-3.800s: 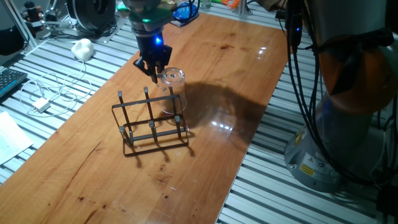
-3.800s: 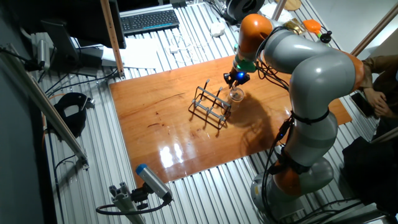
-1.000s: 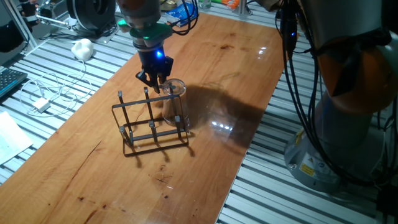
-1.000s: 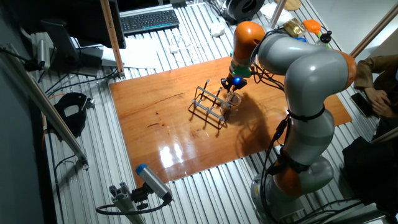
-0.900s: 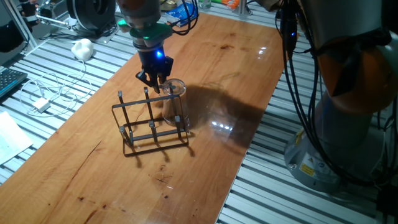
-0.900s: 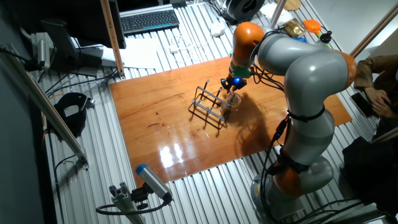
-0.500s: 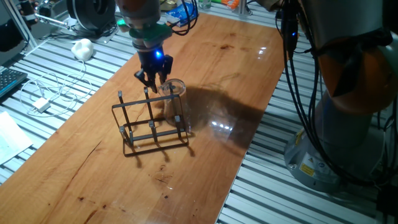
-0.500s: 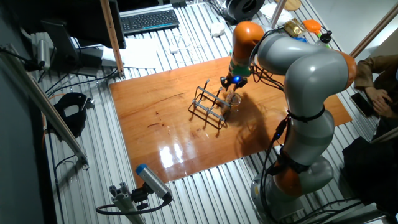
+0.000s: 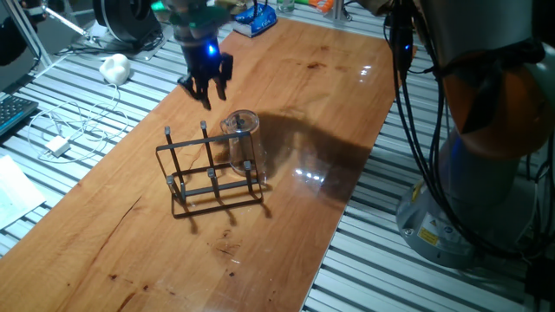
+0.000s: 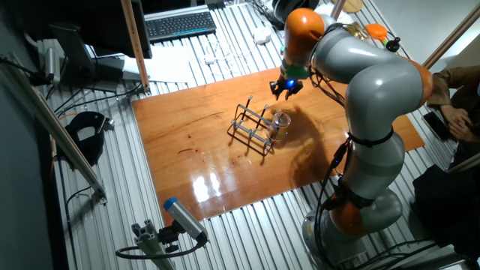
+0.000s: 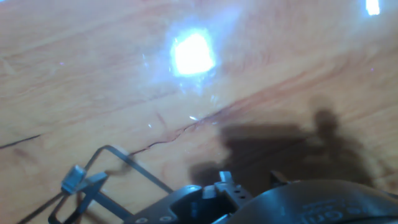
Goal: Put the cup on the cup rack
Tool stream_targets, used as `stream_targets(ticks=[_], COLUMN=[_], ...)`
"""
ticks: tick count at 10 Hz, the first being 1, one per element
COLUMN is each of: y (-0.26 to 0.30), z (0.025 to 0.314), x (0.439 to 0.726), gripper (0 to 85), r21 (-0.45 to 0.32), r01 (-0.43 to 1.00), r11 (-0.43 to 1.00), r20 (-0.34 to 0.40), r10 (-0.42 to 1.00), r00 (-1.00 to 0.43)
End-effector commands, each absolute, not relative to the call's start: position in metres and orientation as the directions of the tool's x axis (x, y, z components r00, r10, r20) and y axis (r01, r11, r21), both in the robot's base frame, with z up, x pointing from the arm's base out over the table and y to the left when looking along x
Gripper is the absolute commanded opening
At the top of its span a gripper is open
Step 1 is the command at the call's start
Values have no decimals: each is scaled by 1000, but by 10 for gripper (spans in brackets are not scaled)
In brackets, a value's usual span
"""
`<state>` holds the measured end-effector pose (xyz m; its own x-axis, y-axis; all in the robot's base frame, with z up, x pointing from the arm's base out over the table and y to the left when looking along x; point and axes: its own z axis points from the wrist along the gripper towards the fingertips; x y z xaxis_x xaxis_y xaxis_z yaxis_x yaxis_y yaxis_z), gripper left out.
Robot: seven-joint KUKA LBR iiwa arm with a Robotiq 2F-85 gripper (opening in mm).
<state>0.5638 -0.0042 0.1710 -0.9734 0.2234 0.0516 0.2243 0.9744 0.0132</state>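
Observation:
The clear cup stands on the right end of the dark wire cup rack, with a peg showing through its wall. My gripper hangs above and behind the rack, to the cup's upper left, apart from it, open and empty. In the other fixed view the gripper is above the cup and the rack. The hand view shows the wooden table top and one corner of the rack at the lower left; the cup is out of view there.
A white lump, a white cable with a charger and a keyboard corner lie on the slatted bench to the left. A blue item sits at the table's far end. The robot base stands at the right.
My gripper has let go of the cup, opened, and risen up and back to the left. The cup stays on the rack's right end.

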Motion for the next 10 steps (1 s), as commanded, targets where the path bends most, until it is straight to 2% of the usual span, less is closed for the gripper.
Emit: stream_targets(ticks=[1,5,7,10], y=[-11,-47,-61,-67], z=[188,219,228,228], x=[568,586,590,592], gripper=[0,0,0,0], r21=[16,-18,-18,-40], r01=[191,70,21,22], r11=[981,997,1000,999], r20=[51,51,65,63], r10=[190,71,22,25], r00=[-980,-996,-998,-998])
